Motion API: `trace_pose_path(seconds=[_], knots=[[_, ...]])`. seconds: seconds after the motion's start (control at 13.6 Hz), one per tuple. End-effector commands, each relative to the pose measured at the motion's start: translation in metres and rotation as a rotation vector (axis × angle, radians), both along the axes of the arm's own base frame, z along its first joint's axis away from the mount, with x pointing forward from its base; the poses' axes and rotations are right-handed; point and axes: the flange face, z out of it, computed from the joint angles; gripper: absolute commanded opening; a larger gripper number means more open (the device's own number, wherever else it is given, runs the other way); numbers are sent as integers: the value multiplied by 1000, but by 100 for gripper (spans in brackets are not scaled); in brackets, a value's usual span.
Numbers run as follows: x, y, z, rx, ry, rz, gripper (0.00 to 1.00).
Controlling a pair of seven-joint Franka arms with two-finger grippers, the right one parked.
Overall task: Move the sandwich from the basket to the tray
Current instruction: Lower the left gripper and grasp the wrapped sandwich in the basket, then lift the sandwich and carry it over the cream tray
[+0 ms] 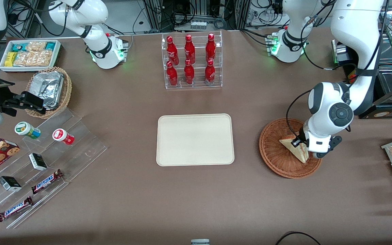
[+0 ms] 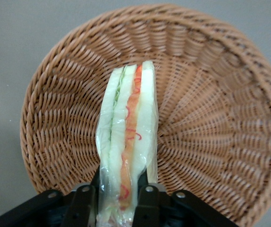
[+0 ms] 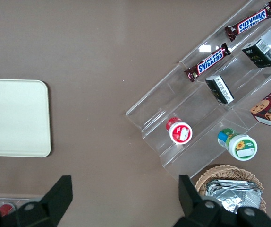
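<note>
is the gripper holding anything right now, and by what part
Yes: the gripper, down in the basket, is shut on the sandwich, its fingers pressing the two bread faces at one end of the wedge.

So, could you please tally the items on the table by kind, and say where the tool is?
Red bottles: 6
Snickers bars: 2
Black boxes: 2
Lidded cups: 2
Sandwich: 1
Total: 13
The tool grips the sandwich in the basket.
</note>
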Motion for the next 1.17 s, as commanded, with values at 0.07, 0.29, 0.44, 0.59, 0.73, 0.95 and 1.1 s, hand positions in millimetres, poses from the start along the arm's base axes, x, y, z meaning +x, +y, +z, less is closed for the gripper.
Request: trace_pose_path(seconds=[0.07,0.29,0.44,0.59,0.73,0.95,1.1], knots=[[27,-5,58,18,60,-9,0],[34,-35,117,19,109,-114,0],[37,-75,147,2,76,-151,0],[34,-119,154,-16,55,-208,0],[28,-157,150,-16,54,-274,0],[20,-226,115,-2,79,-368,0],[11,-269,97,3,87,-429,0]])
